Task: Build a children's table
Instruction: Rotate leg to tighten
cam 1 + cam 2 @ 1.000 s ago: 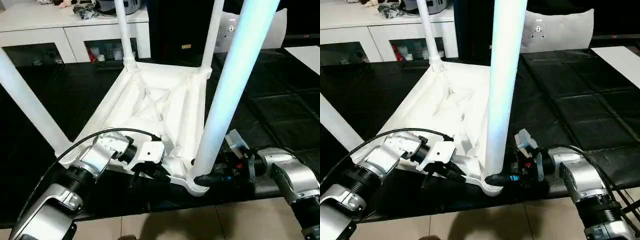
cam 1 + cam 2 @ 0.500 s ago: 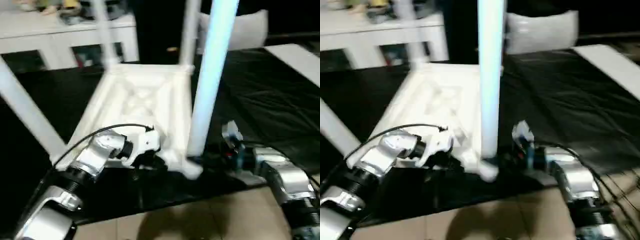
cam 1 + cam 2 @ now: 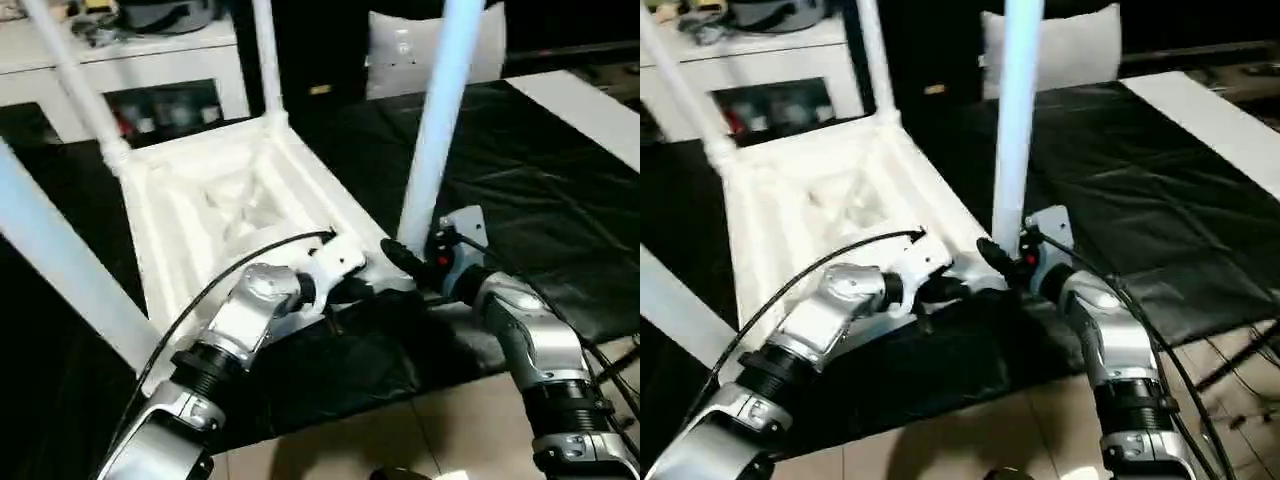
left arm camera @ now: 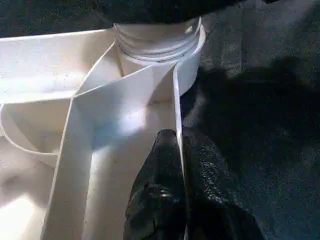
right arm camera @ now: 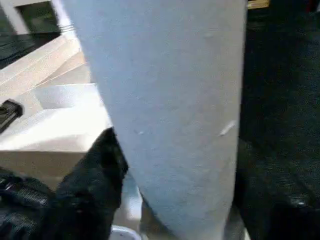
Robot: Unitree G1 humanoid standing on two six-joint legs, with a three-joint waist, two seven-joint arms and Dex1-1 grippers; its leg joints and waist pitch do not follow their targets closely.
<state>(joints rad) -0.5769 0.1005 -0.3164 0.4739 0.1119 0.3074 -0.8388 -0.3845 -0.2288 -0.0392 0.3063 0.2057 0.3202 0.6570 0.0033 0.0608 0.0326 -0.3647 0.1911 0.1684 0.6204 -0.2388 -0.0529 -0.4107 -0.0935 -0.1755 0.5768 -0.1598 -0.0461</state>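
Observation:
The white children's table point(image 3: 200, 200) lies upside down on a black mat, X-ribbed underside up, with its legs standing up from the corner sockets. My left gripper point(image 3: 350, 290) is at the near edge, shut on the thin rim wall point(image 4: 176, 100) just beside a corner socket point(image 4: 160, 50). In the left wrist view both black fingers point(image 4: 160, 165) pinch that wall. My right gripper point(image 3: 405, 258) sits at the foot of the near right leg point(image 3: 435, 130), close against it. That leg point(image 5: 165, 100) rises right in front of the right wrist camera.
A white cabinet point(image 3: 150, 60) with glass doors stands at the back left, a white bag point(image 3: 400, 50) behind the table. The black mat point(image 3: 540, 170) stretches to the right, with a white board point(image 3: 590, 105) at its far right. Tiled floor point(image 3: 400, 440) lies in front of the mat.
The table has been turned, so it now appears angled toward the back left. My left gripper stays on the rim, and my right gripper stays at the foot of the near right leg.

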